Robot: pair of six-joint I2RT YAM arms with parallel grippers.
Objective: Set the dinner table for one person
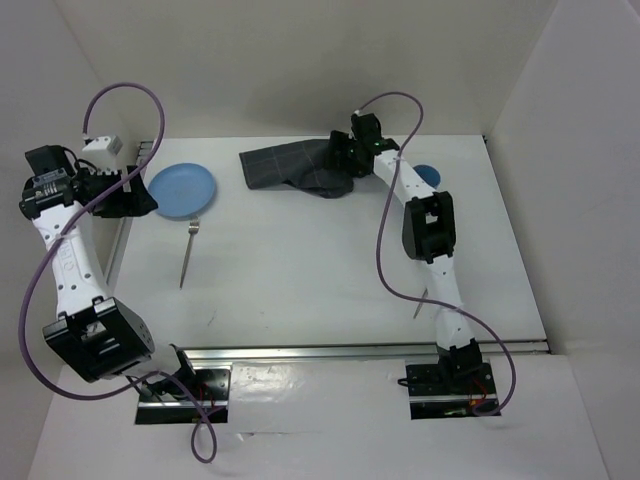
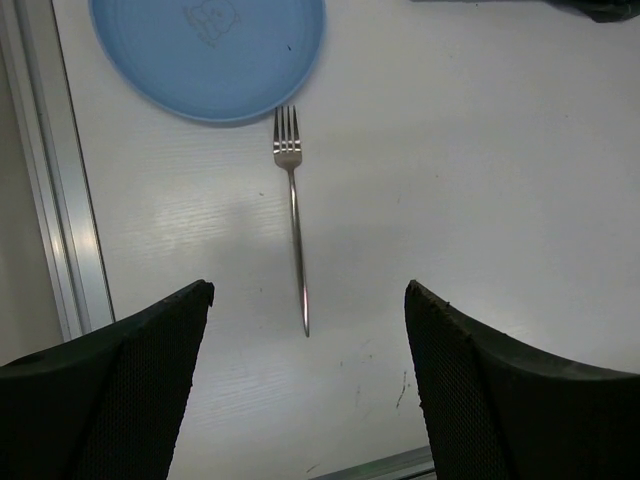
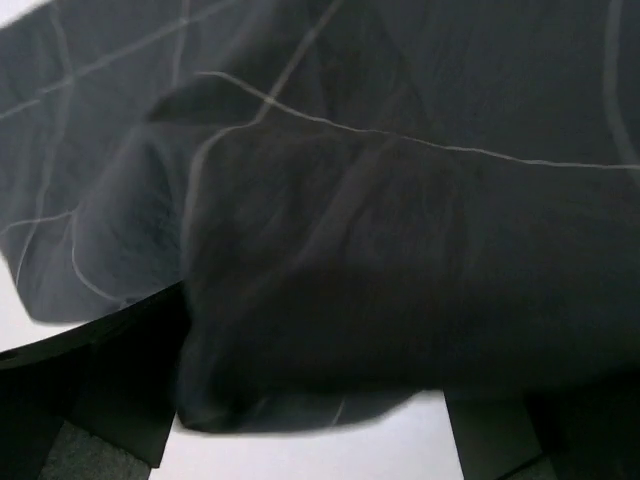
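The table (image 1: 300, 290) fills mid-frame. Middle left, the left gripper (image 2: 308, 288) hangs wide open and empty over the fork (image 2: 293, 215), with the plate (image 2: 210, 50) just beyond. Upper centre, the right gripper (image 3: 315, 385) straddles the bunched cloth (image 3: 400, 200), jaws apart. Likely step: laying the cloth, which next needs a firm pinch.

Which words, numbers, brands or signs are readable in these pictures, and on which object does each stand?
No text can be read anywhere.
Blue plate: a faint embossed mark at its centre, too faint to read.
Fork and checked cloth: no writing shows.
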